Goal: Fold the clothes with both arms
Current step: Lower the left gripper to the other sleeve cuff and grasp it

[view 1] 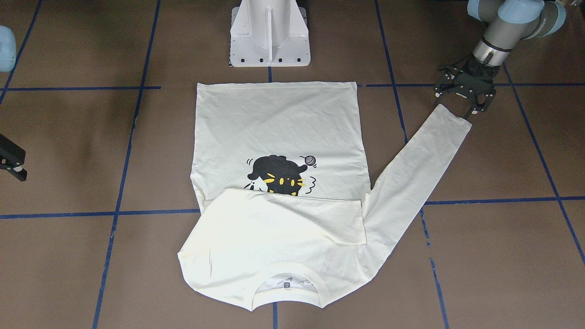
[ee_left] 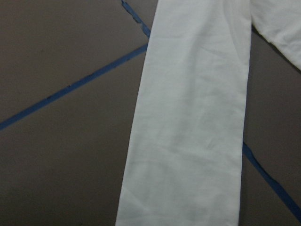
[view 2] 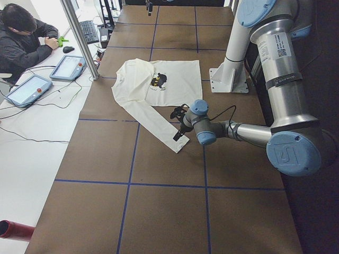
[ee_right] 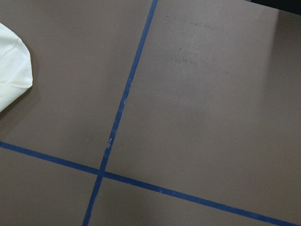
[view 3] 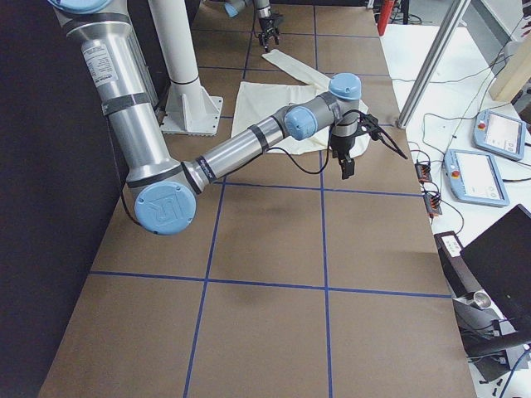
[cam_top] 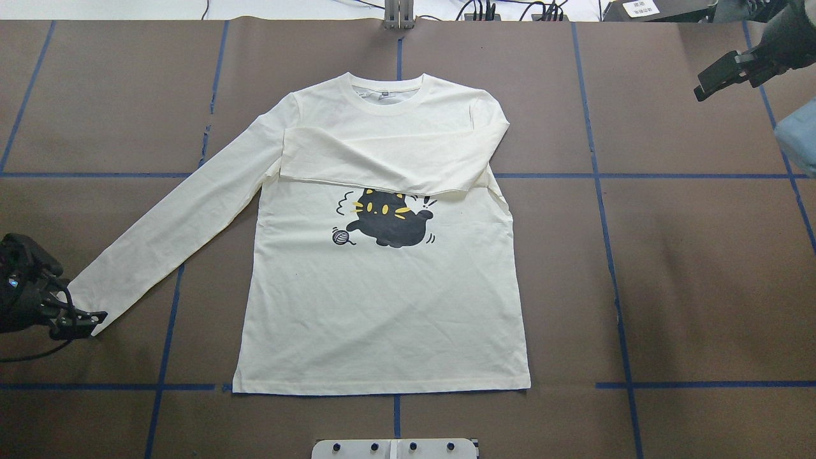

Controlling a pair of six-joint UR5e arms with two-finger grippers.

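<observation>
The cream-white shirt [cam_top: 382, 306] lies flat on the brown table with its black cat print [cam_top: 386, 220] facing up. One sleeve is folded across the chest [cam_top: 382, 159] and covers the top of the print. The other sleeve [cam_top: 178, 217] stretches out straight toward my left side, and it fills the left wrist view [ee_left: 188, 117]. My left gripper [view 1: 457, 105] stands open at that sleeve's cuff [view 1: 453, 118], its fingers spread along the cuff's end. My right gripper [cam_top: 720, 76] hangs in the air off the shirt's other side, well clear of the cloth. It is open.
The white pedestal base [view 1: 269, 32] stands just behind the shirt's hem. Blue tape lines [cam_top: 605, 191] cross the table. A person [view 2: 21, 37] sits at a side desk with tablets [view 2: 66, 66] beyond a metal post [view 2: 79, 37]. Bare brown table [cam_top: 688, 268] lies to the right.
</observation>
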